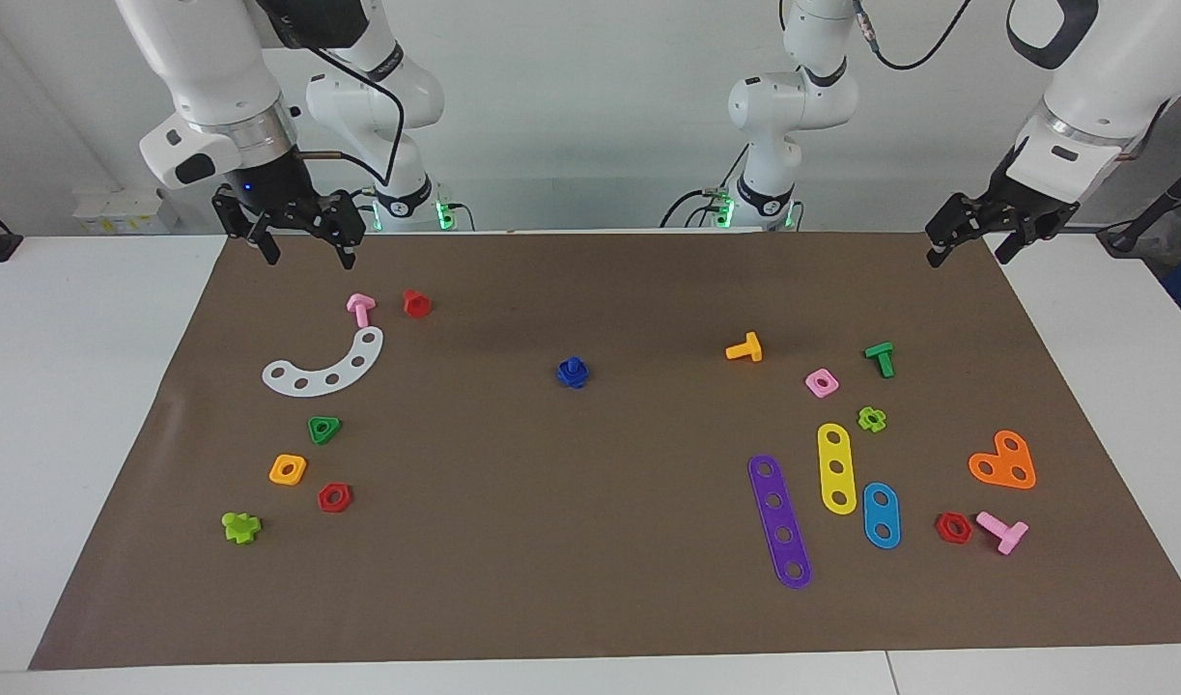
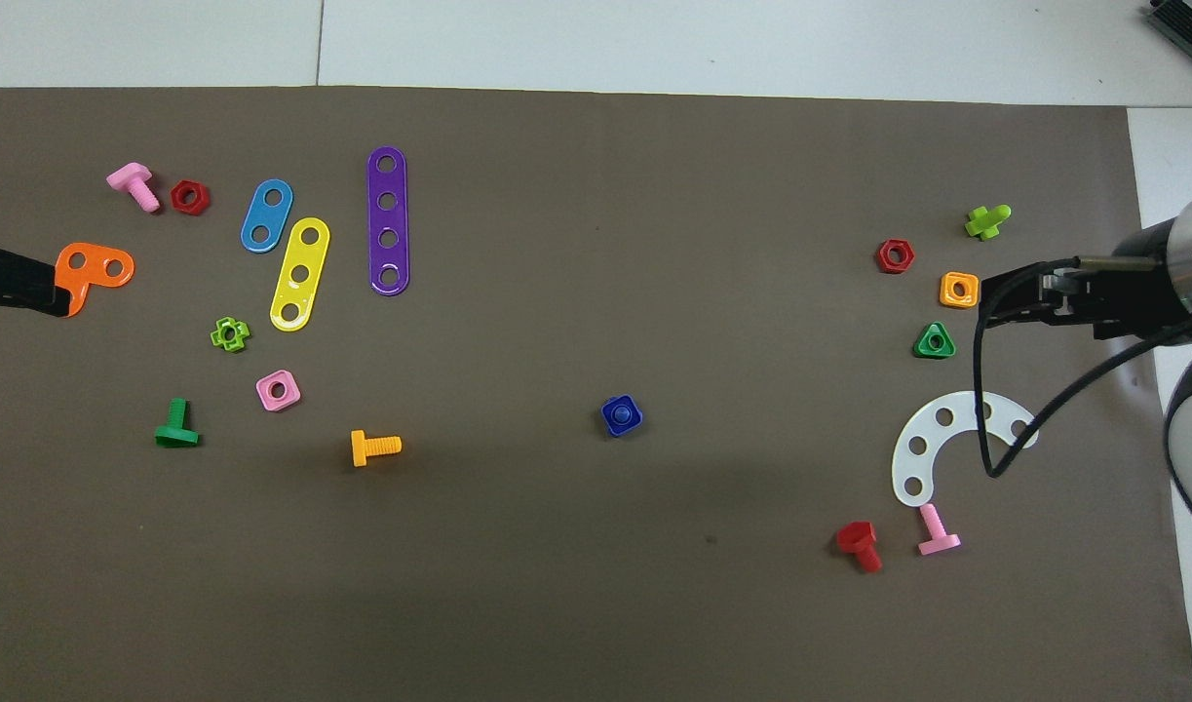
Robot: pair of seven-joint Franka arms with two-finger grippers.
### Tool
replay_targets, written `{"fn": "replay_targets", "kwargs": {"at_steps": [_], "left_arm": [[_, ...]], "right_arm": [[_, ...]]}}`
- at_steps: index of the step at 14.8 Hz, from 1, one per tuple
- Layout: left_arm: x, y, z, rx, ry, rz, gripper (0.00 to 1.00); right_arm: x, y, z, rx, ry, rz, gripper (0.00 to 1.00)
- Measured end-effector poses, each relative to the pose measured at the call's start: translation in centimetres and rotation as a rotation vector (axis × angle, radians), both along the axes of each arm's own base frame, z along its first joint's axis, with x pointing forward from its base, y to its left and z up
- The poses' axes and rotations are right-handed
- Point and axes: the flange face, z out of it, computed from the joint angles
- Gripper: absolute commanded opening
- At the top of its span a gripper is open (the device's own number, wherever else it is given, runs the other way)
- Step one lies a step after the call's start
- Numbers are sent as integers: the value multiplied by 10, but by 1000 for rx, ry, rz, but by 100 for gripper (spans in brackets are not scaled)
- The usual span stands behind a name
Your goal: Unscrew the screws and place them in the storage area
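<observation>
Centrally on the brown mat (image 1: 590,579): dark-blue screw (image 1: 572,373) threaded in a blue nut, well apart from both toy clusters. Raised at the mat's robot-side corner, right arm's end: right gripper (image 1: 302,243), fingers spread, holding nothing. Raised at the other robot-side corner: left gripper (image 1: 967,246), likewise spread and empty

Both arms are held raised w/ wrists bent downward. Right gripper (image 1: 303,253) is hung at the right arm's end, fingers spread apart, nothing gripped. Left gripper (image 1: 971,246) is poised at the left arm's end, fingers likewise parted, nothing held.
</observation>
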Motion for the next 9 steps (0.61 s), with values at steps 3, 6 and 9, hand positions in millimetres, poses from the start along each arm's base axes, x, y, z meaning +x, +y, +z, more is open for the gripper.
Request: {"fn": "replay_targets", "kwargs": {"at_steps": [3,6,9], "left_arm": [[-1,-1,3,0,-10,-4,100],[-1,-14,1,-2,-6,-31,93],[-7,-69,-14,-3,26,-100,92]], "right_arm": [[0,0,0,0,0,0,100],[0,0,0,0,0,0,100],[0,0,0,0,0,0,100]]}}
